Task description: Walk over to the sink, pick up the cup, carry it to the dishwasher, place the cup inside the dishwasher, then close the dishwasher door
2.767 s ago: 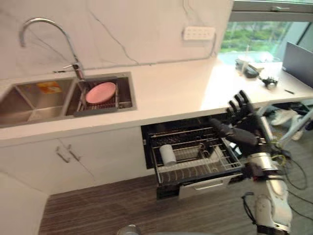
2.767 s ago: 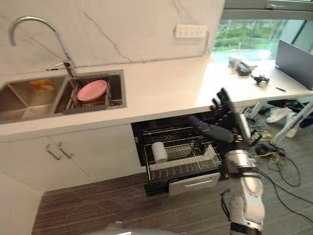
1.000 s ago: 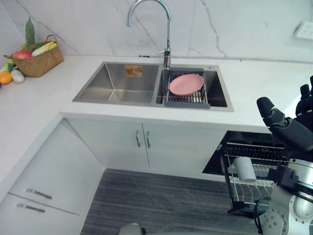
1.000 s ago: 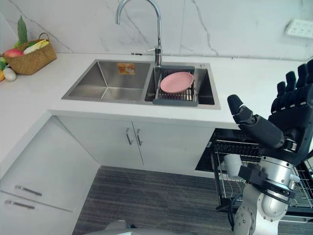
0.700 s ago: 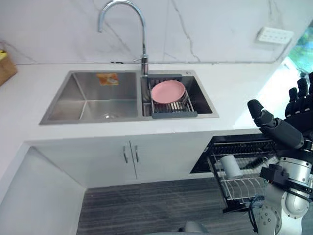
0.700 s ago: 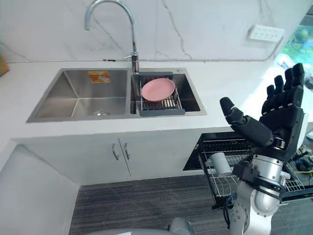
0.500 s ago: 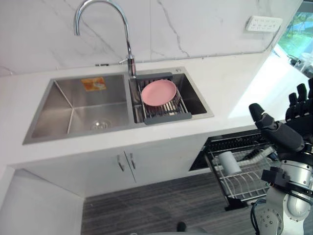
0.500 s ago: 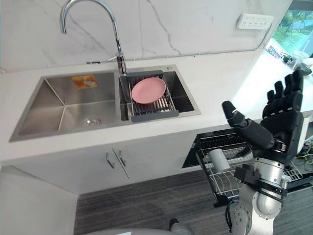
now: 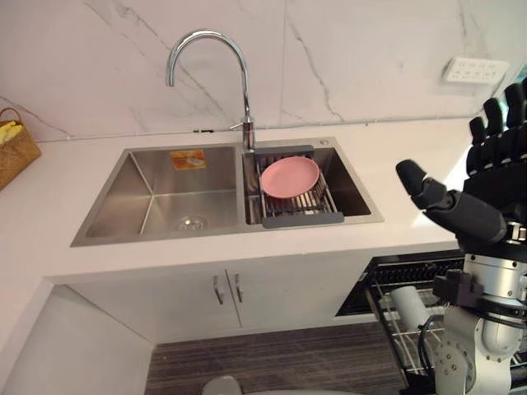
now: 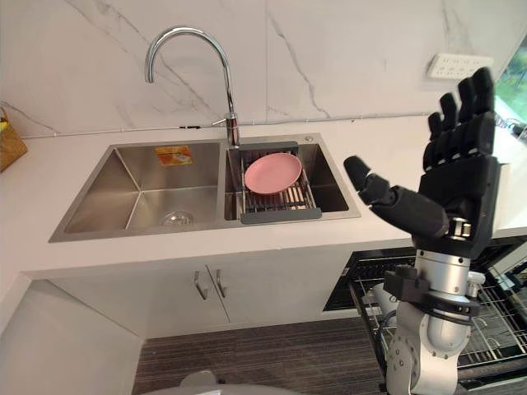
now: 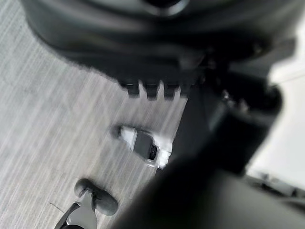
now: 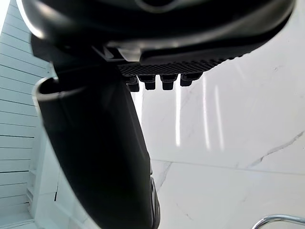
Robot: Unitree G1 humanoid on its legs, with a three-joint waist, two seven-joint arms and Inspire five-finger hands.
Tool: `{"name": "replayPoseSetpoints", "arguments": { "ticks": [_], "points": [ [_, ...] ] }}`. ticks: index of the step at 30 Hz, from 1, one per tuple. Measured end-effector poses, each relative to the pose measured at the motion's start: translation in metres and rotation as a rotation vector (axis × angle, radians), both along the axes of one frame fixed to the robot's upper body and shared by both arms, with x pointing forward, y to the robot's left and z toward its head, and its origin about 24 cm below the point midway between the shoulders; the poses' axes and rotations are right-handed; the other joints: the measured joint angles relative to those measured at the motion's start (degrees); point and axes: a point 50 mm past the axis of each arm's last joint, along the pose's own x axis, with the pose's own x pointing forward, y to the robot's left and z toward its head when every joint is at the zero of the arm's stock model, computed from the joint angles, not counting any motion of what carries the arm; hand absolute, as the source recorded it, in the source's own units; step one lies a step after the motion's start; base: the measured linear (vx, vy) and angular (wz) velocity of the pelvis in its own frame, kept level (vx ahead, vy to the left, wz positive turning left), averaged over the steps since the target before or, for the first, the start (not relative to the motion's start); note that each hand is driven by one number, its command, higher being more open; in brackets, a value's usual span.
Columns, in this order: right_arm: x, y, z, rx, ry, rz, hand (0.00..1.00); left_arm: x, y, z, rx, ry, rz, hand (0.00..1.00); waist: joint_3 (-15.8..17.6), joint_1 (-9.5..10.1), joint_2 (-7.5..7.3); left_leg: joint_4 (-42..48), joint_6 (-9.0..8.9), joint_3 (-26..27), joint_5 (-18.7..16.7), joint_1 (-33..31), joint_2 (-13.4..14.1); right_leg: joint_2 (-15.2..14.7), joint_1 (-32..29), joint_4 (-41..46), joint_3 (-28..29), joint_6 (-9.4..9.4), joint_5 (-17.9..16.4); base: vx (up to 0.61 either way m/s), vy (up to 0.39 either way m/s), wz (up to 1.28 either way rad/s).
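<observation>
Cup (image 9: 409, 307) in dishwasher rack (image 10: 486, 326)

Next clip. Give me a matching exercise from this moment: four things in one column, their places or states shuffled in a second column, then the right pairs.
Things:
1. pink plate
2. cup
3. right hand
4. wicker basket

Places or states:
A. at the far left of the countertop
B. on the drying rack in the right basin of the sink
C. raised, fingers straight, holding nothing
D. lying on its side in the pulled-out dishwasher rack

Pairs: 1-B, 2-D, 3-C, 4-A
</observation>
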Motion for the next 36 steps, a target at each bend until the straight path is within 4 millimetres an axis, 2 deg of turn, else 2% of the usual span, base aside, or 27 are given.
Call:
{"name": "replayPoseSetpoints", "arguments": {
  "ticks": [1,2,5,9,10,12,13,15,16,18,19,20,21,24,27,32,36],
  "points": [
    [0.0,0.0,0.0,-0.003,0.001,0.0,1.0,0.001,-0.001,0.0,0.0,-0.006,0.0,1.0,0.0,0.21,0.25,-3.9,0.64,-0.2,2.6,0.2,-0.3,-0.1,0.2,0.0,0.4,0.42,-0.2,0.21,0.165,-0.43],
    [0.0,0.001,-0.002,-0.006,0.013,0.005,1.0,0.001,-0.001,0.0,0.003,-0.009,0.002,1.0,-0.2,0.92,0.25,-6.2,3.99,0.5,7.4,2.0,-1.2,-0.7,0.9,-0.1,1.7,1.23,-0.7,0.22,0.158,-0.39],
    [-0.001,0.009,0.005,-0.035,-0.01,0.032,1.0,0.003,0.005,0.002,0.023,-0.012,-0.057,1.0,-1.3,0.53,-0.69,-7.2,5.4,2.1,6.8,2.4,-3.6,-3.2,1.1,-1.0,2.1,3.13,-0.3,0.25,0.109,-0.15],
    [0.001,0.01,0.005,-0.051,0.016,0.058,1.0,0.0,0.007,0.002,0.027,-0.003,-0.059,1.0,-1.3,1.01,-1.8,-10.5,6.08,2.7,6.0,4.9,-6.1,-5.2,1.6,-0.1,1.6,3.79,0.1,0.19,0.062,0.03],
    [0.002,0.009,0.002,-0.054,0.032,0.06,1.0,-0.001,0.007,0.002,0.025,0.004,-0.063,1.0,-1.4,0.97,-1.69,-11.7,5.89,2.4,5.6,5.9,-6.4,-5.2,1.0,2.3,1.3,3.79,0.1,0.12,0.034,0.02],
    [0.006,0.001,-0.005,-0.051,0.075,0.042,1.0,-0.005,0.009,0.002,0.034,0.022,-0.073,1.0,-1.5,0.59,-1.48,-14.5,6.26,2.1,6.5,8.2,-5.8,-5.0,-4.1,13.2,0.0,3.8,0.1,0.12,0.048,0.03],
    [0.013,-0.003,-0.012,-0.039,0.106,0.037,1.0,-0.009,0.011,0.002,0.042,0.044,-0.071,1.0,-1.8,-0.42,-1.64,-16.5,6.78,2.1,7.1,9.9,-5.4,-6.3,-6.8,19.4,-3.9,2.39,-1.0,0.09,0.048,0.03],
    [0.02,-0.003,-0.018,-0.03,0.126,0.059,1.0,-0.013,0.018,0.003,0.062,0.064,-0.076,1.0,-2.2,-0.75,-2.04,-17.6,6.78,3.0,7.4,10.7,-5.3,-7.7,-8.1,18.7,-8.1,1.14,-1.8,0.1,0.025,-0.18],
    [0.027,-0.002,-0.021,-0.033,0.137,0.087,1.0,-0.008,0.027,0.003,0.088,0.069,-0.089,1.0,-2.5,-0.79,-2.53,-17.8,6.68,3.9,7.5,11.2,-4.6,-8.4,-9.3,14.2,-11.5,0.9,-1.9,0.11,-0.011,-0.32],
    [0.028,0.0,-0.023,-0.036,0.143,0.099,1.0,-0.006,0.031,0.003,0.092,0.082,-0.114,1.0,-2.5,-0.8,-2.57,-17.9,6.47,4.0,7.6,11.5,-4.0,-8.8,-9.9,11.2,-12.6,1.06,-1.3,0.09,-0.039,-0.16],
    [0.029,0.001,-0.023,-0.045,0.147,0.099,1.0,-0.005,0.033,0.003,0.092,0.092,-0.127,1.0,-2.4,-0.92,-2.69,-17.9,6.31,4.0,7.7,11.8,-3.6,-9.2,-10.3,9.3,-12.8,0.49,0.9,0.07,-0.089,0.0],
    [0.029,0.003,-0.023,-0.072,0.149,0.088,1.0,-0.003,0.036,0.004,0.094,0.102,-0.132,1.0,-2.1,-0.95,-3.15,-17.9,5.41,3.8,7.5,12.4,-3.5,-9.3,-10.6,7.5,-12.5,-0.62,8.8,0.06,-0.138,0.08],
    [0.029,0.004,-0.023,-0.106,0.157,0.069,1.0,0.0,0.039,0.004,0.094,0.113,-0.136,1.0,-1.8,-0.91,-3.21,-18.2,3.98,3.0,7.1,13.0,-3.1,-8.9,-10.2,7.5,-11.8,1.15,11.8,0.03,-0.132,0.09],
    [0.029,0.006,-0.019,-0.184,0.165,0.019,1.0,-0.001,0.044,0.005,0.094,0.135,-0.13,1.0,-1.8,-0.53,-3.2,-19.5,1.85,2.6,7.4,12.9,-1.5,-6.6,-7.9,2.3,-11.2,2.19,12.5,-0.01,-0.12,0.01],
    [0.03,0.005,-0.007,-0.338,0.16,-0.034,1.0,0.001,0.047,0.005,0.085,0.135,-0.112,1.0,-1.7,-0.03,-3.7,-20.6,0.7,3.1,8.0,12.9,-1.8,-5.9,-5.8,-3.2,-12.2,3.67,12.8,-0.04,-0.126,-0.05],
    [0.036,0.005,0.004,-0.658,0.192,-0.161,1.0,0.0,0.048,0.005,0.085,0.136,-0.101,1.0,-1.7,0.36,-3.75,-21.7,-0.37,3.5,9.0,12.8,-1.2,-4.7,-5.9,-4.9,-12.4,3.96,12.7,-0.04,-0.085,-0.06],
    [0.045,0.012,0.006,-0.886,0.204,-0.218,1.0,0.0,0.049,0.005,0.087,0.137,-0.091,1.0,-1.9,0.39,-4.02,-22.4,-0.29,3.5,9.8,12.6,-1.2,-4.5,-6.0,-5.9,-12.8,3.98,12.6,-0.02,-0.038,0.01]
  ]
}}
